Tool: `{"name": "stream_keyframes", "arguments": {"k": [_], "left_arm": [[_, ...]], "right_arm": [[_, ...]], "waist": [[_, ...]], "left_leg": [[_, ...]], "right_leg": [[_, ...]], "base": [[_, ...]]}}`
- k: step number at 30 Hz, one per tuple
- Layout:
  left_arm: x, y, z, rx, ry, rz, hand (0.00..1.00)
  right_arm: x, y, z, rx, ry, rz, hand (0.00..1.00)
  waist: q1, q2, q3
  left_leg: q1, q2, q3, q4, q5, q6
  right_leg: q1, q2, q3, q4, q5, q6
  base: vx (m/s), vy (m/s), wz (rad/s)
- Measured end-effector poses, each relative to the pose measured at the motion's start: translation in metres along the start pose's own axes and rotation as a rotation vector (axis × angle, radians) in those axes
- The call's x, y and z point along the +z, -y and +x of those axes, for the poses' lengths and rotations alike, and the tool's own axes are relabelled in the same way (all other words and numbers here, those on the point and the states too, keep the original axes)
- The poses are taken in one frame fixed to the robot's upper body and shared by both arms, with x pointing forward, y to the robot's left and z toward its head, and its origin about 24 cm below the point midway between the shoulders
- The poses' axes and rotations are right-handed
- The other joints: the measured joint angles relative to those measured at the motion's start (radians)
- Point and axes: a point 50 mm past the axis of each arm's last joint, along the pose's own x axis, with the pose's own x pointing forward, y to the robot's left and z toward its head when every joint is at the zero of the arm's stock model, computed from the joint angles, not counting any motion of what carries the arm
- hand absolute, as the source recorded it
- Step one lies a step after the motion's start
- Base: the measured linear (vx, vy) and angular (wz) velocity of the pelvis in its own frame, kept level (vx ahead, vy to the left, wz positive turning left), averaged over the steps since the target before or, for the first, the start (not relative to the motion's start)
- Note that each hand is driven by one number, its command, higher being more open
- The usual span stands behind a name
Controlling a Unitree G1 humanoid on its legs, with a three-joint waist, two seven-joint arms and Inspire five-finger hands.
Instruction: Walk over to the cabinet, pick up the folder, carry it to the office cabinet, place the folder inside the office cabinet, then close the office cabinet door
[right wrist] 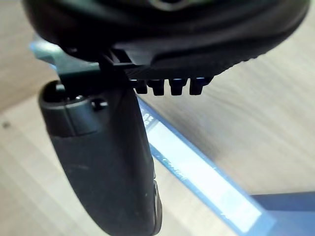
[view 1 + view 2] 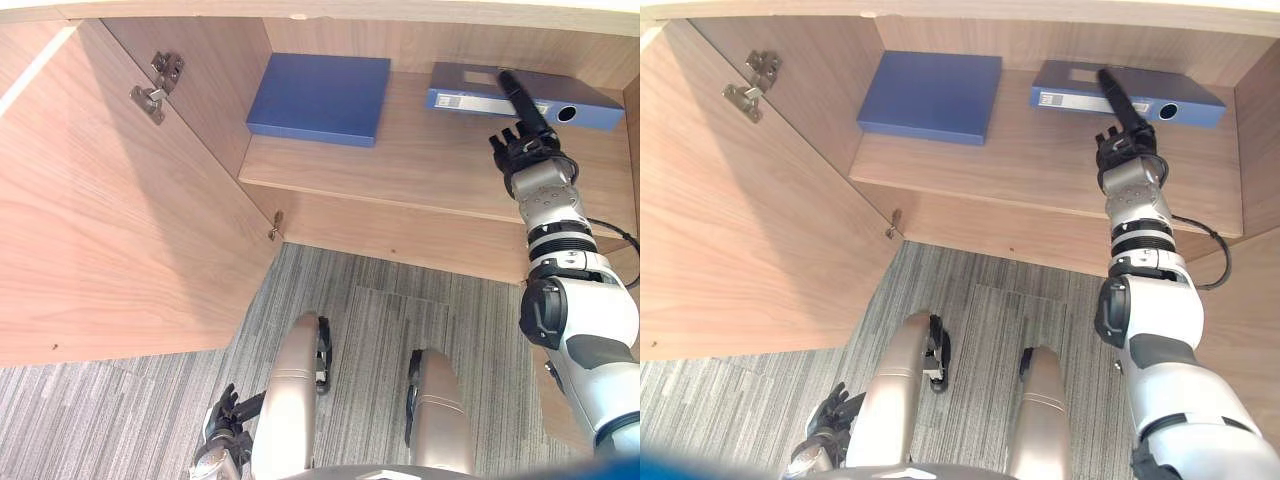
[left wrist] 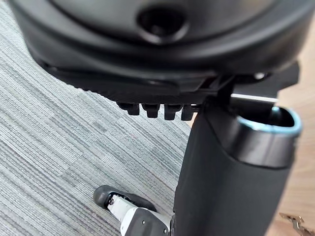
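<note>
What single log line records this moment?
right hand: open, touching folder | folder: on cabinet shelf | door: open | left hand: low, idle

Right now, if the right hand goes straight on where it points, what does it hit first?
The blue folder at the shelf's right: the right hand's straight thumb overlaps its spine, contact unclear. Beyond that, the cabinet's back wall.

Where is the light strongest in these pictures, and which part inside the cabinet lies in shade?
Left eye view: a bright streak crosses the open cabinet door near its upper corner, and the inner side wall is darker than the shelf. Right wrist view: the label on the folder shines pale past the right robot hand.
</note>
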Motion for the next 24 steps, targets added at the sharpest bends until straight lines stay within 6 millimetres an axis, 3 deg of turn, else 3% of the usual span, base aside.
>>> {"name": "stream_keyframes", "arguments": {"k": [4, 7, 11, 18, 24], "left_arm": [[-0.001, -0.001, -0.004, -0.053, 0.005, 0.043, 1.00], [-0.002, -0.001, -0.007, -0.079, 0.002, 0.058, 1.00], [-0.001, 0.002, -0.012, -0.123, 0.012, 0.081, 1.00], [-0.003, 0.003, -0.015, -0.166, -0.006, 0.140, 1.00], [-0.002, 0.002, -0.015, -0.177, -0.006, 0.162, 1.00]], "right_arm": [[-0.019, 0.023, 0.000, 0.010, -0.089, -0.173, 1.00], [-0.017, 0.038, 0.000, -0.001, -0.092, -0.208, 1.00], [-0.019, 0.064, -0.003, -0.001, -0.107, -0.418, 1.00], [-0.023, 0.076, -0.007, 0.135, -0.167, -0.869, 1.00], [-0.030, 0.068, -0.008, 0.210, -0.155, -1.150, 1.00]], "waist": [[0.008, 0.004, -0.003], [0.013, 0.004, -0.003], [0.024, 0.014, -0.009], [0.027, 0.019, -0.024], [0.027, 0.019, -0.026]], "left_leg": [[0.024, -0.001, -0.004, -0.017, 0.000, 0.000], [0.036, -0.002, -0.003, -0.025, 0.000, 0.000], [0.057, -0.003, -0.001, -0.043, 0.000, 0.000], [0.091, 0.001, 0.000, -0.068, -0.001, -0.002], [0.108, 0.010, 0.003, -0.079, -0.004, -0.006]], "right_leg": [[0.033, -0.003, -0.013, -0.026, 0.000, 0.000], [0.049, -0.006, -0.018, -0.038, 0.000, 0.001], [0.069, -0.008, -0.023, -0.058, 0.001, 0.001], [0.101, -0.007, -0.031, -0.085, 0.001, 0.001], [0.113, -0.001, -0.031, -0.102, 0.005, 0.003]], "base": [[0.01, 0.002, 0.03], [0.01, 0.004, 0.02], [0.00, 0.001, 0.01], [0.00, 0.000, 0.00], [0.00, 0.009, -0.03]]}}
